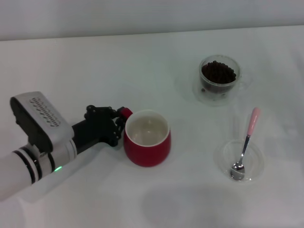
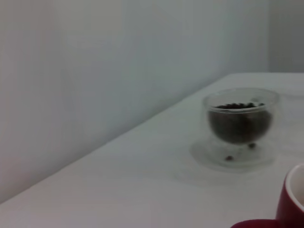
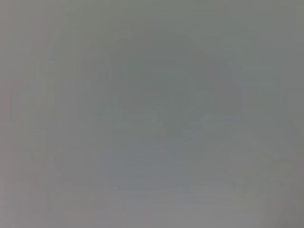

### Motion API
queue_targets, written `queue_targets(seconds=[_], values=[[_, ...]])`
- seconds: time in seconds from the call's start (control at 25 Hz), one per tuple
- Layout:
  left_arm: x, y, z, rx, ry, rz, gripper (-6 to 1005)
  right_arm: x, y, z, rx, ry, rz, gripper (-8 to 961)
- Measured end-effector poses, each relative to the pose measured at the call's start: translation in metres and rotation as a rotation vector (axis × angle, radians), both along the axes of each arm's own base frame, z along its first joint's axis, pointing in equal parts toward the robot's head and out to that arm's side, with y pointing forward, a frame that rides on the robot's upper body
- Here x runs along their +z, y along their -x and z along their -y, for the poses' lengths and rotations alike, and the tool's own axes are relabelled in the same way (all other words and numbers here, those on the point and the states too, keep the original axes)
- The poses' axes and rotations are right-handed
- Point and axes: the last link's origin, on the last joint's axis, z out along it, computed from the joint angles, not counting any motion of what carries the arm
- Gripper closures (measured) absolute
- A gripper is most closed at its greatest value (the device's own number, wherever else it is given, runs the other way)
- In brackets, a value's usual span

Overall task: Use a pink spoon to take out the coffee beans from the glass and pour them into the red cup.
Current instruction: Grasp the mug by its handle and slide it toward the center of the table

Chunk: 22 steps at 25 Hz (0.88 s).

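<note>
In the head view, the pink spoon (image 1: 246, 144) is lying well right of the red cup (image 1: 147, 138), its bowl resting in a clear dish (image 1: 240, 160), its pink handle pointing away from the robot toward the glass (image 1: 219, 79) holding coffee beans (image 1: 218, 73). The left gripper (image 1: 119, 124) is clenching the cup's handle on the white table (image 1: 95, 66).

The left wrist view is showing the glass (image 2: 241, 124) beyond the cup's rim (image 2: 290, 202).

The right wrist view is showing only grey blur.

red cup (image 1: 147, 142) dark red, white inside | pink spoon (image 1: 245, 147) silver, pink handle
</note>
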Motion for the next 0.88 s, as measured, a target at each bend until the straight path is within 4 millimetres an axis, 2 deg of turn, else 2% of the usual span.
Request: queue_targets(seconds=[0.28,0.68,0.88], values=[[-0.004,-0.004,0.005,-0.031,0.027,-0.001,864,0.0,-0.001,0.001,-0.002,0.0,0.0,85],[0.005,0.009,0.007,0.008,-0.017,0.019,825,0.0,0.0,0.0,0.0,0.0,0.0,85],[0.012,0.012,0.012,0.007,-0.037,0.061,609,0.004,-0.003,0.003,-0.014,-0.013,0.004,85]])
